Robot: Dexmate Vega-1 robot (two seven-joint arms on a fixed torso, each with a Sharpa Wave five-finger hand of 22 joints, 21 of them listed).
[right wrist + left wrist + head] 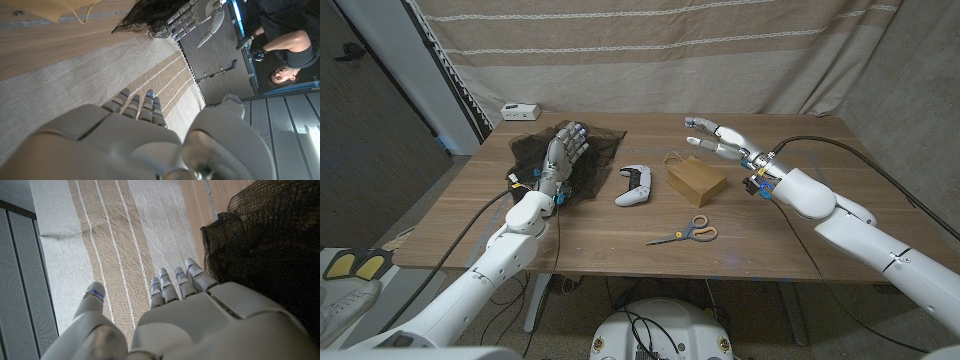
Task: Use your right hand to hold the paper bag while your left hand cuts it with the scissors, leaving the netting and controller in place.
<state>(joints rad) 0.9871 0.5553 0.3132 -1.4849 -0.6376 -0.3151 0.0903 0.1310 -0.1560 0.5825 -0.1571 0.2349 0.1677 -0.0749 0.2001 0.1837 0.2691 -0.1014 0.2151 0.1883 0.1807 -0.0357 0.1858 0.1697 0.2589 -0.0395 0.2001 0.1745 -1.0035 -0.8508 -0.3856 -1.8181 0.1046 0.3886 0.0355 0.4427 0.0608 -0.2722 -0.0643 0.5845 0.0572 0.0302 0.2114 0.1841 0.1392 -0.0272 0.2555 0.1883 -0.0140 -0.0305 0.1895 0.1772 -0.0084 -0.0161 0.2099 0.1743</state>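
A small brown paper bag (696, 179) lies in the middle of the table, its handle toward the back. Scissors (684, 235) with orange-and-grey handles lie nearer the front edge, touched by nothing. A white controller (635, 185) sits left of the bag. Black netting (567, 152) is heaped at the back left. My left hand (562, 153) is raised over the netting, fingers spread, holding nothing. My right hand (718, 138) hovers behind and right of the bag, fingers extended toward the left, empty. The bag's corner (55, 11) and the netting (150, 17) appear in the right wrist view.
A small white box (520, 110) sits at the table's back left corner. A striped curtain (650, 50) hangs behind the table. A person (285, 45) in dark clothes appears in the right wrist view. Bare wood lies to the right of the scissors.
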